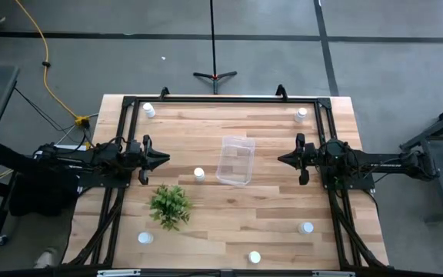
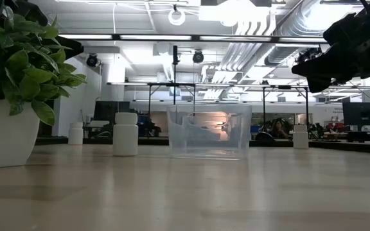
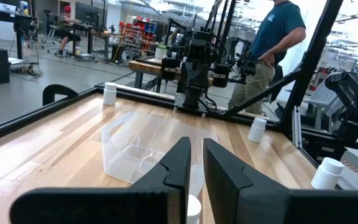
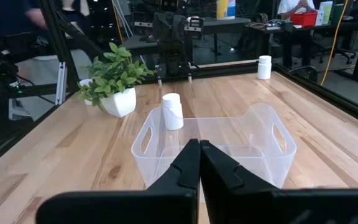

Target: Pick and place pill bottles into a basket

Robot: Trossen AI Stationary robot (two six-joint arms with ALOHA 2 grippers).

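Small white capped pill bottles (image 1: 199,174) stand scattered on the wooden table (image 1: 268,208), none inside the empty clear plastic rectangular basket (image 1: 235,161) at centre. Left gripper (image 1: 162,159) slightly parted, holding nothing; right gripper (image 1: 283,159) closed, empty. Both hover flanking basket.

The basket (image 1: 235,161), a clear plastic rectangular bin with rounded corners and handle cut-outs in its short walls, stands upright near the centre of the frame and holds no bottles. Six small white capped pill bottles stand upright on the table around it: one just left of the basket (image 1: 199,174), one at upper left (image 1: 150,110), one at upper right (image 1: 301,115), one at lower left (image 1: 144,238), one at bottom centre (image 1: 254,258), one at lower right (image 1: 307,228).
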